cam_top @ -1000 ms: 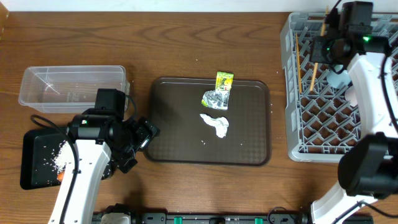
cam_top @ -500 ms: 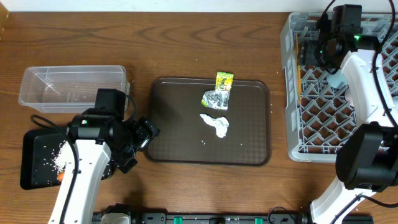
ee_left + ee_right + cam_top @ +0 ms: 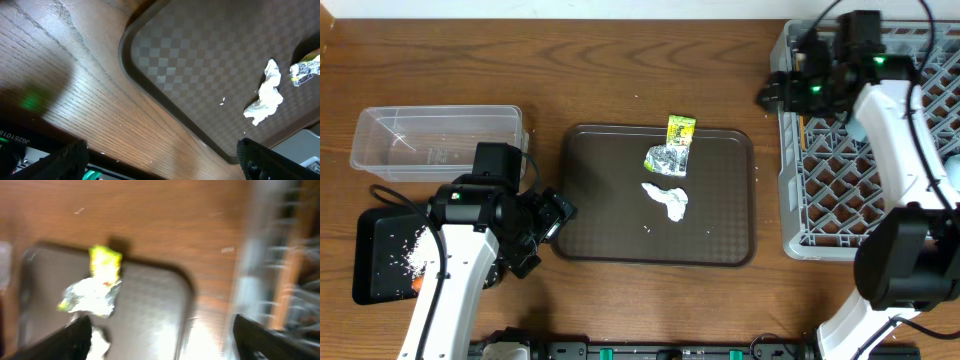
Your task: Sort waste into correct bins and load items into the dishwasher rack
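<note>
Over the past second the right hand [image 3: 767, 97] has swung left off the dishwasher rack [image 3: 788, 205]. It now hangs over the wooden surface [image 3: 620, 70], between the rack's left wall and the brown serving tray [image 3: 605, 235]. Its fingers stand apart with nothing between them. The chopsticks [image 3: 801, 130] lie among the pegs near the rack's left edge, so that loading step looks done, and the arm is probably heading for the waste on the tray. The left hand [image 3: 548, 232] has not moved: it sits by the tray's left edge, fingers spread wide and empty.

Three pieces remain on the tray:
- the yellow-green wrapper [image 3: 681, 128] near the far rim
- the crumpled silver foil [image 3: 666, 159] right against the wrapper
- the crumpled white tissue [image 3: 667, 201] just beside the foil

The rice [image 3: 412, 255] and carrot [image 3: 417, 283] already lie in the black tray [image 3: 370, 235]. The clear tub [image 3: 435, 140] appears to hold nothing.

Only the overhead view shows both bins and the rack together, but the arm bodies there hide the fingers. The right wrist view is smeared by motion, yet it shows that hand's fingers parted, with wrapper and foil ahead. The left wrist view shows its own spread fingers, the tissue, and the tray's checkered floor.
</note>
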Controlling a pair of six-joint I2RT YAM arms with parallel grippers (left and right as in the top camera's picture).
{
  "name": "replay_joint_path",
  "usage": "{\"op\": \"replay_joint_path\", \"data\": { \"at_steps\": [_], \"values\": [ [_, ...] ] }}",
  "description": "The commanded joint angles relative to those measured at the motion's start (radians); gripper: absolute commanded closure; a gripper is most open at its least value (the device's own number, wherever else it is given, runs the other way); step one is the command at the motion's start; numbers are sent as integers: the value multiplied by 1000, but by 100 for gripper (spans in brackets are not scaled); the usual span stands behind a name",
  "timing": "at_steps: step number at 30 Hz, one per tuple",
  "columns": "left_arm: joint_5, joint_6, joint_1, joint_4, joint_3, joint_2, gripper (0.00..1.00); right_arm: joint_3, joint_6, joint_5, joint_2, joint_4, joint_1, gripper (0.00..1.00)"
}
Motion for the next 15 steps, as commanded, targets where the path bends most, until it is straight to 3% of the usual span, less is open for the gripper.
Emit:
{"op": "replay_joint_path", "data": {
  "at_steps": [1,11,15],
  "values": [
    [-14,-6,-3,-3,5,3,2,0,53,-55,-29,-10,82,1],
    [-14,-6,-3,-2,5,3,2,0,130,-27,-40,-88,276,1],
    [-14,-6,-3,-3,5,3,2,0,216,96,-60,-143,338,1]
  ]
}}
